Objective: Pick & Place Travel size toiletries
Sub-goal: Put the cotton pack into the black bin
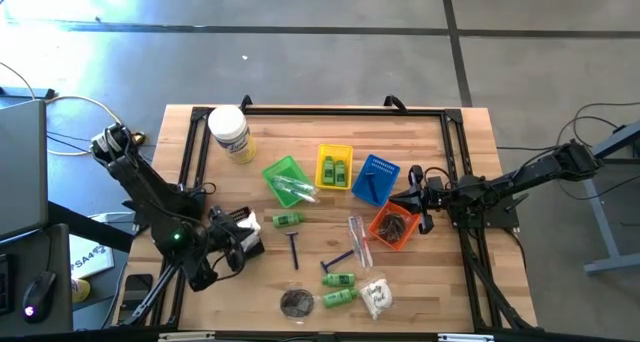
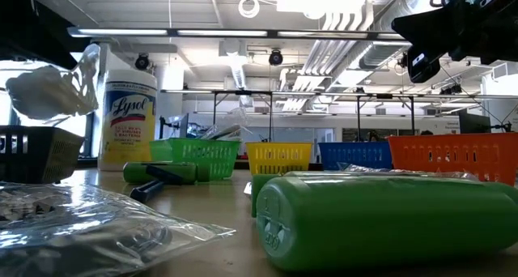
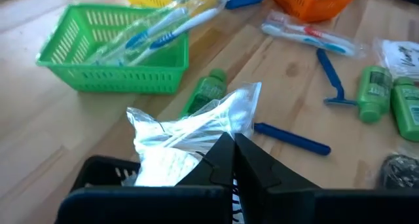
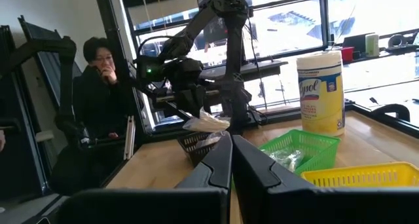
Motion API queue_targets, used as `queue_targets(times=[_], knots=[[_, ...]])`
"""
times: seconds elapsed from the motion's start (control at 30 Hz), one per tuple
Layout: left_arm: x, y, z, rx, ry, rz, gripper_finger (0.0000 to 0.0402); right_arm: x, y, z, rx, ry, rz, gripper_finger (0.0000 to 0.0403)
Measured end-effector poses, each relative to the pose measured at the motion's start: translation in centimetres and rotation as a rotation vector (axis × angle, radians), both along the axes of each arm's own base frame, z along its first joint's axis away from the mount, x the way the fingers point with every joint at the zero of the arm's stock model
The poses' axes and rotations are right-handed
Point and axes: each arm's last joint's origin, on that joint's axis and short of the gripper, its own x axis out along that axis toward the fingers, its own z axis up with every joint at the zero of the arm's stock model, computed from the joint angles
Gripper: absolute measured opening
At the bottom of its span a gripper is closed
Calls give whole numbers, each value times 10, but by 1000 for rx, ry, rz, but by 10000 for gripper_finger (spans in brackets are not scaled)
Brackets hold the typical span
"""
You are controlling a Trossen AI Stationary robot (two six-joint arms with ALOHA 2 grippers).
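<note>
On the slatted wooden bench (image 1: pixel 430 282) the tall white plastic jar (image 2: pixel 127 115) reads "Lysol" (smaller print illegible). The left gripper (image 3: pixel 234 147), jaws pinching a crinkled clear-wrapped white sachet (image 3: pixel 190 129), is over the black mesh basket (image 3: pixel 111 178). The right gripper (image 1: pixel 418 198), jaws pressed together, hovers by the orange basket (image 1: pixel 392 226). Small green bottles' (image 3: pixel 374 93) labels are unreadable.

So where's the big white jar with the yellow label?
In the high view, the white jar lies at the table's far left corner, just beyond the green basket.
</note>
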Motion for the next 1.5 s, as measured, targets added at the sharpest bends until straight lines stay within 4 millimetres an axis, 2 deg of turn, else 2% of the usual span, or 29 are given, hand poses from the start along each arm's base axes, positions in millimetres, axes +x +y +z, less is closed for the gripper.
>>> queue_targets(times=[0.4,0.9,1.07,1.17,1.5], knots=[[-22,3,13,-27,136,60,1,0,0,-2,-4,19,0,3],[-13,-14,-21,43,253,89,1,0,0,-2,9,19,2,3],[-9,-21,-26,71,277,25,7,0,0,-1,12,15,-3,3],[-6,-26,-27,83,280,-40,37,0,0,-1,18,12,-3,3],[-6,-26,-27,129,302,-87,194,0,0,-1,20,12,-1,3]])
